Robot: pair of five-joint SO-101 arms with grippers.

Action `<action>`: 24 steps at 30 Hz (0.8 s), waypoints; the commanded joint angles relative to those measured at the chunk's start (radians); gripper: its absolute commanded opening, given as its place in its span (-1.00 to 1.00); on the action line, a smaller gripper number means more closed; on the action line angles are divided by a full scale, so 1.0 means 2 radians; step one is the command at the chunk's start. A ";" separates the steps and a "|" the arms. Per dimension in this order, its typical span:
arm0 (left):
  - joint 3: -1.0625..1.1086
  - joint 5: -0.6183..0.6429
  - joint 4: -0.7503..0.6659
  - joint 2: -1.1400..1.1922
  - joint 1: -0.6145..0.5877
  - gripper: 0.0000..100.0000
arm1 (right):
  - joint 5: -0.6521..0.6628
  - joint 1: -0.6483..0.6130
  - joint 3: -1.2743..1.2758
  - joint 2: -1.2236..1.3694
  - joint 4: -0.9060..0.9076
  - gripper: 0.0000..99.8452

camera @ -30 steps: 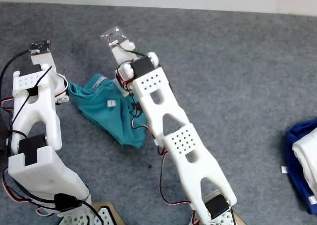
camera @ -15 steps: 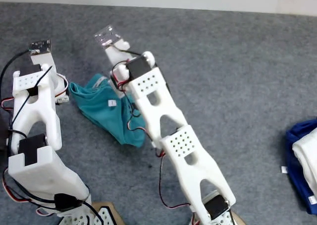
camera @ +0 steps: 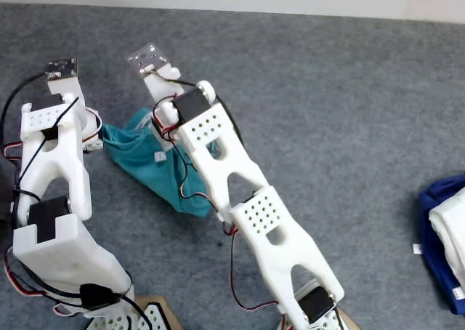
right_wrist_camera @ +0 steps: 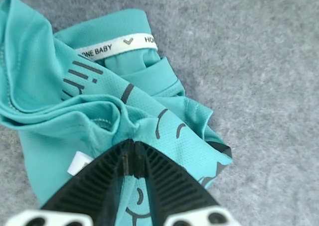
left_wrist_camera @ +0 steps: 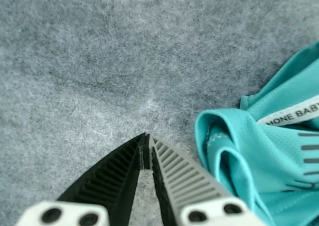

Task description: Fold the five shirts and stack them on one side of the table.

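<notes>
In the high view the left arm (camera: 51,155) hides its own fingers. From its wrist, the left gripper (left_wrist_camera: 147,154) is clenched on nothing above the grey table (left_wrist_camera: 99,61), just beside the crumpled teal shirt (camera: 138,155). The right arm (camera: 240,184) covers part of that shirt, and the right gripper (right_wrist_camera: 132,151) pinches a fold of it. At the right edge, a blue shirt (camera: 436,195) and a white shirt (camera: 454,235) are cut off.

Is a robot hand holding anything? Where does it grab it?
The right gripper pinches the teal shirt at a bunched fold. The left gripper is shut on nothing.
</notes>
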 commanded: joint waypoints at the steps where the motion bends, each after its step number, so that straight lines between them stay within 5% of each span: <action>1: -0.002 0.004 -0.003 -0.023 0.012 -0.99 | -0.016 -0.008 0.029 -0.080 0.007 -0.99; 10: -0.002 0.004 -0.003 -0.023 0.012 -0.99 | -0.044 -0.053 0.326 -0.260 0.003 -0.99; 24: -0.002 0.004 -0.003 -0.023 0.013 -0.99 | -0.039 0.020 0.403 -0.265 -0.051 -0.99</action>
